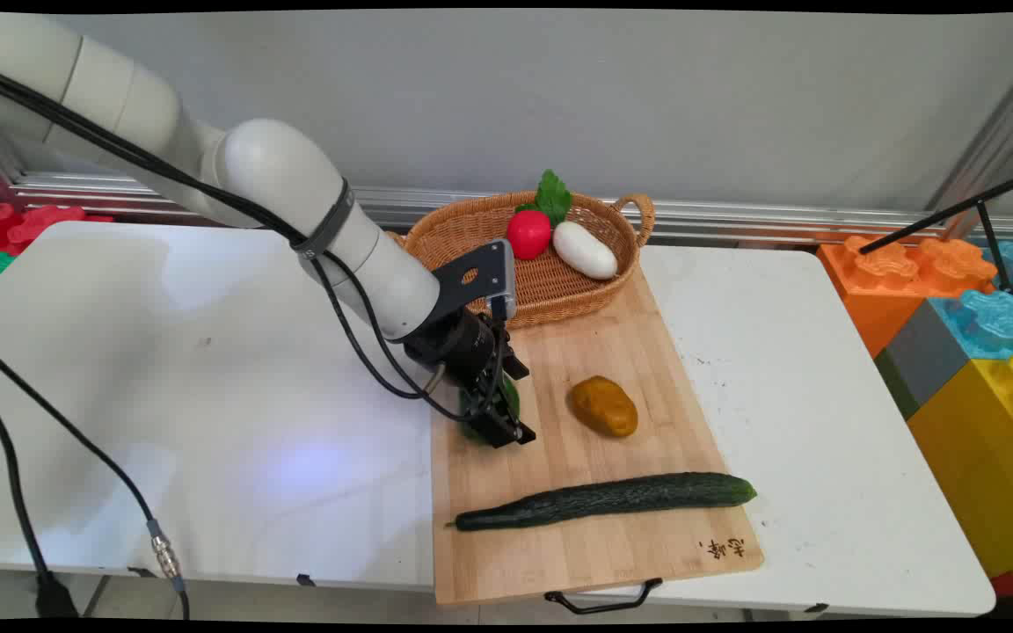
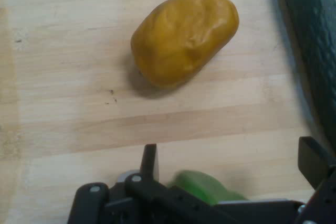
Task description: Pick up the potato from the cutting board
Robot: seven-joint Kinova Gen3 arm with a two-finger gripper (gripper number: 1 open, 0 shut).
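Note:
My gripper (image 1: 506, 432) is low over the left part of a wooden cutting board (image 1: 577, 554), open, with a small green thing (image 1: 509, 397) under it. In the hand view the green thing (image 2: 202, 184) lies between the two widely spread fingers (image 2: 150, 156), mostly hidden by the linkage; neither finger visibly touches it. A brown potato (image 1: 604, 405) lies on the board just to the right, and shows ahead of the gripper (image 2: 230, 148) as the potato (image 2: 184, 35). A long dark cucumber (image 1: 608, 499) lies across the board's near part, the same cucumber (image 2: 310, 40) at the hand view's right edge.
A wicker basket (image 1: 471, 211) at the board's far end holds a red tomato-like thing (image 1: 528, 233) with a green leaf (image 1: 552, 195) and a white vegetable (image 1: 585, 250). Big coloured blocks (image 1: 972, 352) stand right of the table. Black cables (image 1: 76, 448) hang at the left front.

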